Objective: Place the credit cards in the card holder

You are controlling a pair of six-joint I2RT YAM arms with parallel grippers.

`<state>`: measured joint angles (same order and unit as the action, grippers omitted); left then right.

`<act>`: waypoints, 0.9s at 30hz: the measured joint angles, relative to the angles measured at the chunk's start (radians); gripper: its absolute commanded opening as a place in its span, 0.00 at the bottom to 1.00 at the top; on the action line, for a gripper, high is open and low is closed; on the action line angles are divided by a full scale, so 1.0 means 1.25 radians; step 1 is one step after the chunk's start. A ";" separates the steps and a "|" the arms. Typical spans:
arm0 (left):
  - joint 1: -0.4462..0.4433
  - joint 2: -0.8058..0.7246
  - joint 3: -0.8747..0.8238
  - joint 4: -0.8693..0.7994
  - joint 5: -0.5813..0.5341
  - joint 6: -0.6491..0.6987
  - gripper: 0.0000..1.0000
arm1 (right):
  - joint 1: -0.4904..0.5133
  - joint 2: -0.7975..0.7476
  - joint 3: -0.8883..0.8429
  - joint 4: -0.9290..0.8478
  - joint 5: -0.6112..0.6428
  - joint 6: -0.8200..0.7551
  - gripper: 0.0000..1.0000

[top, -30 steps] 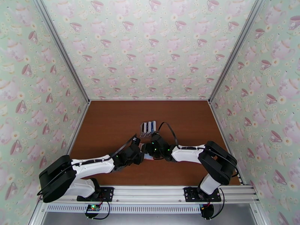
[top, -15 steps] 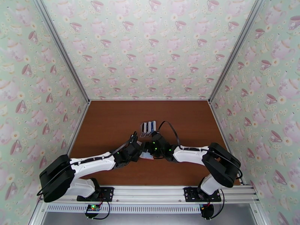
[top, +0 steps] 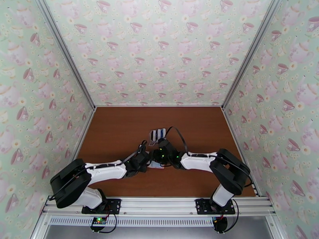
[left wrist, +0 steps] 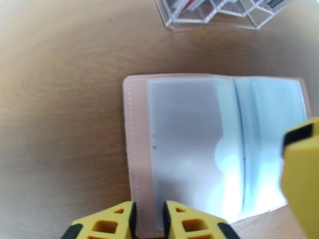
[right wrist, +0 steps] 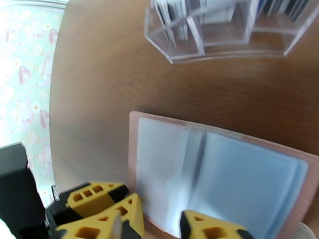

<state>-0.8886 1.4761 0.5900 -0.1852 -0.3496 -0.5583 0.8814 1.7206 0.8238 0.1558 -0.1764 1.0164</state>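
L end effector (left wrist: 148,207) at near edge of card holder (left wrist: 191,136) (open).

Lab robot booth: teacup-wallpapered panels (top: 159,48), aluminium framing (top: 159,204), brown tabletop (top: 119,128).

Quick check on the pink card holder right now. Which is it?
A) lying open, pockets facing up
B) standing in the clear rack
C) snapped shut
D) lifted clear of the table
A: the card holder lies spread open on the table, with its pale see-through pockets facing up. The clear rack stands apart from it, farther back.
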 measured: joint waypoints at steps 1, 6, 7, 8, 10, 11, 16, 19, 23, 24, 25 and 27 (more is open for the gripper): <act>0.000 -0.001 -0.003 0.009 0.002 -0.003 0.25 | 0.000 0.009 0.005 0.004 -0.004 0.001 0.34; -0.002 -0.001 -0.017 0.049 0.011 -0.023 0.26 | -0.006 0.040 0.012 0.030 -0.024 0.002 0.32; -0.002 -0.002 -0.019 0.053 0.010 -0.025 0.26 | -0.008 0.046 0.012 0.037 -0.030 0.002 0.32; -0.002 -0.003 -0.021 0.056 0.010 -0.029 0.26 | -0.010 0.054 0.011 0.045 -0.034 0.003 0.31; -0.002 -0.005 -0.023 0.059 0.011 -0.033 0.26 | -0.016 0.067 0.007 0.061 -0.040 0.007 0.32; -0.002 -0.006 -0.025 0.061 0.011 -0.035 0.26 | -0.020 0.070 0.001 0.070 -0.044 0.008 0.32; -0.002 -0.013 -0.036 0.079 0.023 -0.042 0.26 | -0.032 0.071 -0.033 0.125 -0.064 0.016 0.35; -0.002 -0.013 -0.037 0.081 0.024 -0.048 0.28 | -0.032 0.071 -0.044 0.152 -0.074 0.017 0.42; -0.005 -0.014 -0.037 0.083 0.027 -0.054 0.33 | -0.032 0.071 -0.046 0.171 -0.086 0.019 0.52; -0.005 -0.017 -0.037 0.080 0.029 -0.054 0.33 | -0.032 0.070 -0.045 0.172 -0.089 0.018 0.53; -0.006 -0.021 -0.037 0.074 0.032 -0.054 0.35 | -0.032 0.066 -0.045 0.170 -0.092 0.017 0.55; -0.008 -0.032 -0.036 0.052 0.034 -0.052 0.40 | -0.032 0.054 -0.042 0.148 -0.093 0.011 0.57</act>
<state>-0.8982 1.4361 0.5453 -0.1207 -0.3069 -0.6231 0.8417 1.7885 0.7715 0.3412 -0.2928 1.0298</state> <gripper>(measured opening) 0.369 0.554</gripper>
